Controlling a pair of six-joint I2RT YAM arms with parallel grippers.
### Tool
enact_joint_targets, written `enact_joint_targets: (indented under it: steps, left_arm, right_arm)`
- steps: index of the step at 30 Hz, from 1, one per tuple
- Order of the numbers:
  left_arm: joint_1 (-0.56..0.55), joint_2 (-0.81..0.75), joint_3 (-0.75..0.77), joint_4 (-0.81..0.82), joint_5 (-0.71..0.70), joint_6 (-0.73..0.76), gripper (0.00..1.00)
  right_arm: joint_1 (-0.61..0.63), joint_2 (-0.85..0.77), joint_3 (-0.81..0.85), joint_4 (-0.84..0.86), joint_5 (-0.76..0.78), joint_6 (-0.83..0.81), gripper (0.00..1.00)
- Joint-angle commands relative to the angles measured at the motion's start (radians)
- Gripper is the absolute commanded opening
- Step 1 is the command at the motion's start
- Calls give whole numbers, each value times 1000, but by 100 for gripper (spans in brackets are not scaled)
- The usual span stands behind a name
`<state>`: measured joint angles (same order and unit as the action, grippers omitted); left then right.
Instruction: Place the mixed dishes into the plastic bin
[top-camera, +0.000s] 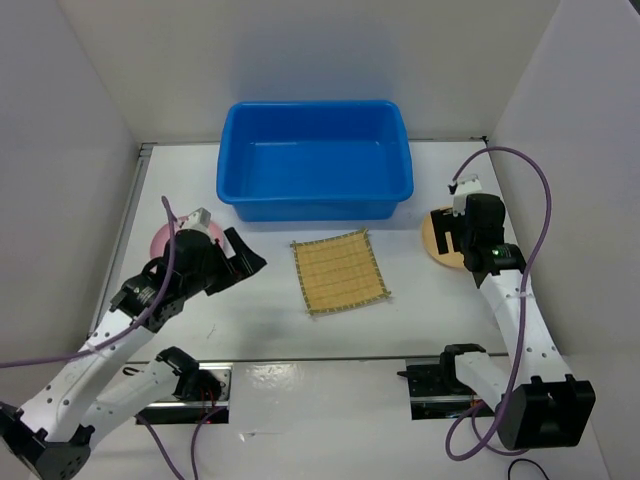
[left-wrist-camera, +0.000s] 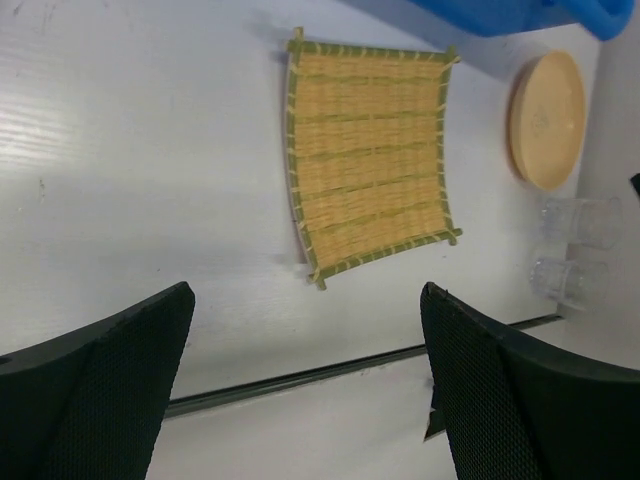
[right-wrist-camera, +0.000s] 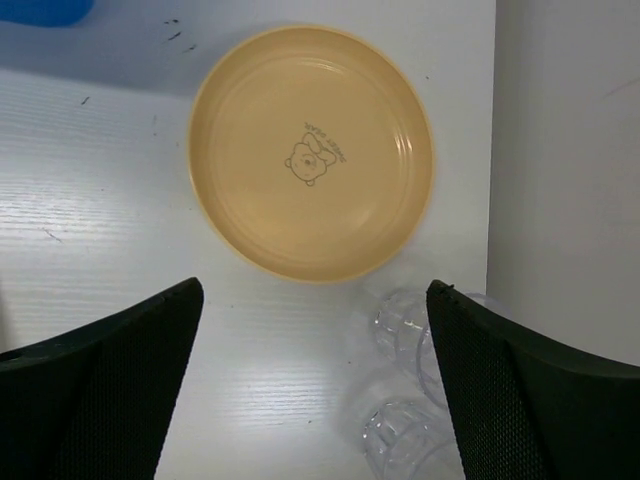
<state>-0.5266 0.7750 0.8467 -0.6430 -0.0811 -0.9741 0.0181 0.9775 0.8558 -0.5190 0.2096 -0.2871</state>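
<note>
The blue plastic bin (top-camera: 315, 160) stands at the back centre, with nothing showing inside. The yellow woven mat (top-camera: 338, 272) lies flat in front of it and also shows in the left wrist view (left-wrist-camera: 370, 155). The pink plate (top-camera: 162, 240) lies at the left, partly hidden by my left gripper (top-camera: 232, 252), which is open and empty (left-wrist-camera: 305, 330). The tan-orange plate (right-wrist-camera: 310, 150) lies at the right, partly under my right gripper (top-camera: 452, 232), which is open and empty above it (right-wrist-camera: 313, 330). Two clear cups (right-wrist-camera: 405, 320) (right-wrist-camera: 400, 435) lie beside the plate by the right wall.
White walls close in on the left, back and right. The right wall (right-wrist-camera: 570, 150) runs close to the cups and the tan-orange plate. A dark seam (left-wrist-camera: 300, 375) crosses the table near the arm bases. A corner of the bin (left-wrist-camera: 520, 15) shows in the left wrist view.
</note>
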Motion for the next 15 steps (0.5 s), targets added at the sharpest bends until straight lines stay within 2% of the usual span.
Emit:
enact_joint_targets:
  steps: [1, 4, 8, 11, 14, 15]
  left_arm:
    - [5, 36, -38, -55, -34, -2, 100]
    - [5, 81, -29, -55, -22, 26, 100]
    - [5, 142, -80, 20, 81, 8, 100]
    - [5, 133, -199, 173, 185, -59, 100]
    - [37, 133, -296, 300, 274, -81, 100]
    - [37, 145, -311, 333, 297, -81, 100]
  right_arm:
    - [17, -26, -9, 14, -32, -18, 97]
    - [26, -26, -9, 14, -41, -18, 97]
    - [26, -26, -9, 5, -50, -27, 97]
    - [26, -39, -9, -19, -104, -67, 96]
    - [26, -65, -9, -84, -287, -168, 77]
    - [40, -65, -9, -94, -327, -185, 64]
